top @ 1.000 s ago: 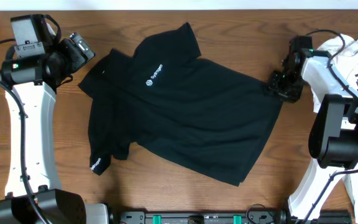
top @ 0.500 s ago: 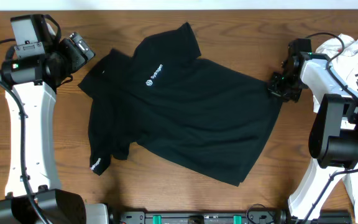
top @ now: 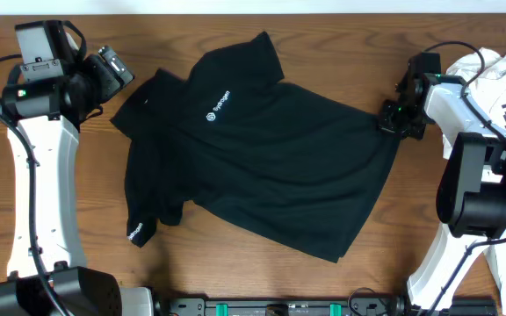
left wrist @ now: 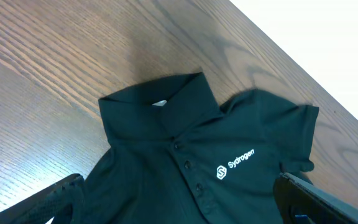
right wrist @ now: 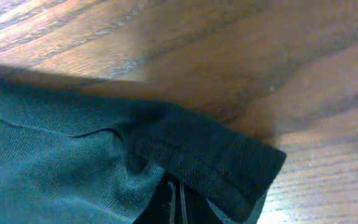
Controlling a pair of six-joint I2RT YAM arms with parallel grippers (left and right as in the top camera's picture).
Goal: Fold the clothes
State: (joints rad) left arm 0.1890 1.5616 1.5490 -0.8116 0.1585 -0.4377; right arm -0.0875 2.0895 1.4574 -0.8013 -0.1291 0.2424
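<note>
Shirt: the black short-sleeved shirt (top: 271, 158) lies spread front up on the wooden worktop (top: 235, 272), between my two arms.
Lie of it: I see the collar (left wrist: 160, 109) toward the left arm and the hem toward the right arm. One sleeve is folded down along the near left side.
Markings: a white chest logo (top: 220, 105) shows below the collar, and a smaller white one (top: 135, 233) on the near sleeve end.
Left fingers: my left fingers (left wrist: 328, 205) are spread wide above the collar end, touching nothing, with one at each lower corner of the left wrist view.
Right fingers: my right fingers (top: 393, 118) are pressed together, pinching the shirt's far right hem corner (right wrist: 210, 155), where the fabric is bunched and doubled over.
White garment: a crumpled white garment (top: 499, 70) lies at the right edge, by the right arm and apart from the shirt.
</note>
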